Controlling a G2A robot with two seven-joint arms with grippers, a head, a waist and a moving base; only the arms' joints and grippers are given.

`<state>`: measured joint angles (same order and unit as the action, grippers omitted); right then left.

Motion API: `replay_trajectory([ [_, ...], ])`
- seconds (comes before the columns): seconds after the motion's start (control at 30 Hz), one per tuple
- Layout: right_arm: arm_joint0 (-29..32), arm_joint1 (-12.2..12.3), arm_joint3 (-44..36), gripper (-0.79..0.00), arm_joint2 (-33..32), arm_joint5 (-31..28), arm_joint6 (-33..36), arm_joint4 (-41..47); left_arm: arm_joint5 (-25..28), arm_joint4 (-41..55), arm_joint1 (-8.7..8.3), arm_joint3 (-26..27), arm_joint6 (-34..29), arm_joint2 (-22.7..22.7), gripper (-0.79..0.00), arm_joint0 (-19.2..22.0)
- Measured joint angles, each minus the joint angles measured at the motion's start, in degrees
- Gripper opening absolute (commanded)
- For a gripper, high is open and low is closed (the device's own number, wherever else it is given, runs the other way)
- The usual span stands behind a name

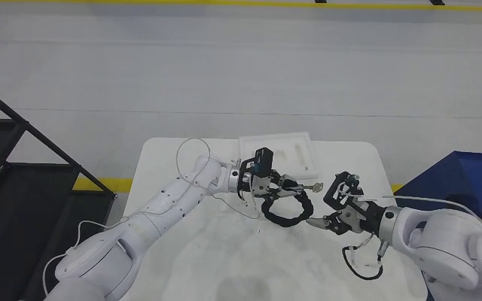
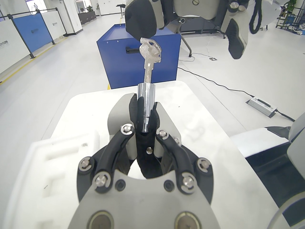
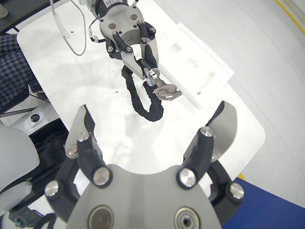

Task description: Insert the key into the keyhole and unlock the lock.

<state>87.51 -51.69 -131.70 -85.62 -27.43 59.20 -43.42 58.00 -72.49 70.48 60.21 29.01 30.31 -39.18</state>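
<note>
Silver key [image 2: 150, 55] seated in chrome, black-cabled lock [image 2: 146, 96]. Left fingers [image 2: 119, 113] clamped on lock. Right fingers [image 3: 82, 120] apart.

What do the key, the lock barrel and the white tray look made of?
Key: silvery metal, with a dull, textured head.
Barrel: polished metal, probably chromed, since it shows mirror-like reflections.
Tray: likely white foam, with a matte surface, thick walls and moulded cutouts.
</note>
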Motion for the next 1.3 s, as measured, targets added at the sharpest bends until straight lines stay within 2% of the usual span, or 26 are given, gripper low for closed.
replay_trajectory([
  [0.2,0.4,0.1,0.0,0.0,1.9,-3.2,-3.9,-3.6,0.0,3.6,-0.32,1.4,-4.2,0.4,-0.785,-0.4],
  [0.43,0.6,0.0,0.1,0.0,4.3,-3.2,-7.2,-7.5,0.0,4.5,-0.16,2.3,-6.4,1.2,-0.785,-1.0],
  [0.8,-1.2,-0.1,0.9,0.0,8.4,-3.3,-7.4,-9.3,0.0,3.8,0.47,2.6,-6.6,2.0,-0.785,-1.7],
  [1.03,-2.1,0.0,1.8,0.0,8.6,-3.9,-6.7,-8.6,0.0,2.8,0.88,2.1,-6.1,2.1,-0.785,-1.5],
  [1.17,-2.8,0.4,3.2,0.0,6.6,-7.0,-8.0,-8.4,0.0,1.9,0.97,2.0,-5.9,1.9,-0.785,-1.3],
  [1.3,-3.6,0.8,5.1,0.0,3.9,-13.4,-11.8,-11.7,0.0,1.0,0.78,2.0,-5.5,1.5,-0.785,-1.2],
])
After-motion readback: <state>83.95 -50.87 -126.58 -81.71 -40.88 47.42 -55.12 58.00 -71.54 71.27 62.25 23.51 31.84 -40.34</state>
